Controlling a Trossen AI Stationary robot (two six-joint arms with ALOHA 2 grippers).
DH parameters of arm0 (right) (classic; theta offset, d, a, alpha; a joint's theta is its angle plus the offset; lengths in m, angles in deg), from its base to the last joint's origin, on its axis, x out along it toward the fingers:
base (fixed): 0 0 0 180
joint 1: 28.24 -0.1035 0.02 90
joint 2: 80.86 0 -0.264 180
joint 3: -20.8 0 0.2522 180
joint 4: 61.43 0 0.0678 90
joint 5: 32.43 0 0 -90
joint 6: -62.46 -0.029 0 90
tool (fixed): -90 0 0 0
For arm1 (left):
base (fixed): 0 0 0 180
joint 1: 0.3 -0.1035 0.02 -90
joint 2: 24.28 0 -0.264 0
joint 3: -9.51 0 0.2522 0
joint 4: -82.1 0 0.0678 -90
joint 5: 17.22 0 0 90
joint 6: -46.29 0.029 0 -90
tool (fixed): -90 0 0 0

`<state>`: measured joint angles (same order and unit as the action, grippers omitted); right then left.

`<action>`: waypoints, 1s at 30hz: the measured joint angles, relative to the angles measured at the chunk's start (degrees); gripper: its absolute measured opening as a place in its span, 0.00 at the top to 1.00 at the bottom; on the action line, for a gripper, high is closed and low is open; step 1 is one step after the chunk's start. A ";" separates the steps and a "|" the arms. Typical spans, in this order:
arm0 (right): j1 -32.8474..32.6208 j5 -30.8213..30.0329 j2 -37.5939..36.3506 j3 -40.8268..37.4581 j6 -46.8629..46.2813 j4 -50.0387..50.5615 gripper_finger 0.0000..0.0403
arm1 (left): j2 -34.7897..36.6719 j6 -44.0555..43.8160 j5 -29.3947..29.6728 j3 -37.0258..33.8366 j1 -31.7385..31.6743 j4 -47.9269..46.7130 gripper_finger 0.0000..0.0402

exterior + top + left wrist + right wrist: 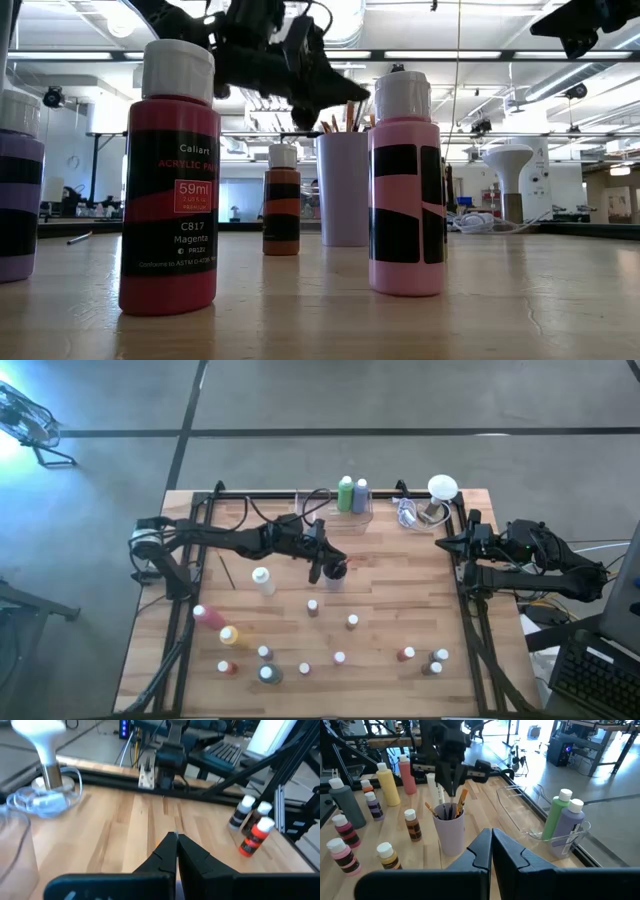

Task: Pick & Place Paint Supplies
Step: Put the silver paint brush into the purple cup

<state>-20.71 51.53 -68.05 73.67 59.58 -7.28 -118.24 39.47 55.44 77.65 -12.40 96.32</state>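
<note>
Above the smooth lilac plastic brush cup [449, 831], the left gripper [451, 782] hangs with fingers together; the right gripper [491, 847], pressed together, waits at the table's edge.

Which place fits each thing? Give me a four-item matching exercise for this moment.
Things:
1. green bottle
2. paintbrushes
3. left gripper
4. right gripper

Places:
a. just above the lavender cup
b. by the table's right edge
c. in the clear tray
d. standing in the cup

Pairs: 1-c, 2-d, 3-a, 4-b
</note>
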 joint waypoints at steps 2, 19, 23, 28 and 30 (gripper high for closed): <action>-0.01 0.02 0.01 0.00 -0.02 0.00 0.98 | -0.33 -0.10 0.02 -0.52 0.00 -0.13 0.98; 0.00 0.00 0.01 0.00 -0.04 -0.01 0.98 | -0.30 -0.75 0.79 -1.39 -0.02 -0.67 0.98; -0.01 0.00 0.01 -0.02 -0.04 -0.01 0.98 | 0.22 -0.77 0.79 -1.06 -0.02 -0.57 0.98; -0.01 0.01 0.01 0.00 -0.04 0.00 0.98 | 0.22 -0.86 0.79 -1.05 -0.02 -3.82 0.94; -0.01 0.00 -0.01 0.00 0.03 -0.01 0.98 | 0.22 -0.86 0.79 -1.05 -0.02 -4.04 0.91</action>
<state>-20.72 51.53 -68.06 73.67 59.61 -7.28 -118.02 38.61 56.23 76.60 -12.42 92.28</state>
